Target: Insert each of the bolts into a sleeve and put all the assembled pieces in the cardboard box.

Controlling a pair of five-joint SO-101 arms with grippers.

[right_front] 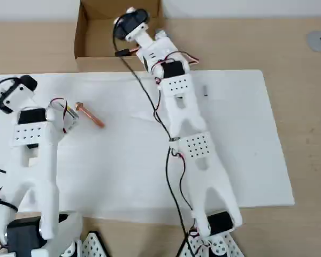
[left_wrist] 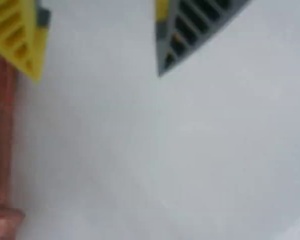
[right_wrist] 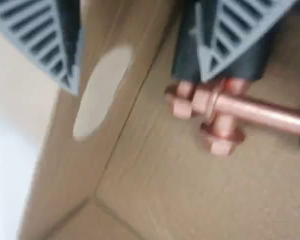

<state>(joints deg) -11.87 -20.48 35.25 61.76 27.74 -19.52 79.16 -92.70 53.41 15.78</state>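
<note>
Two copper-coloured bolts (right_wrist: 225, 107), shanks in black sleeves (right_wrist: 187, 55), crossed on the floor of the brown cardboard box (right_wrist: 65, 170), under the right gripper (right_wrist: 138, 80), spread wide and empty. One more copper bolt (right_front: 89, 115), apparently bare, on the white sheet (right_front: 230, 160) beside a finger of the open left gripper (left_wrist: 97, 74). Risk ahead: an off-centre pinch rolling the round shank away. Sleeve ends cut off; possible third bolt, hard to tell.
</note>
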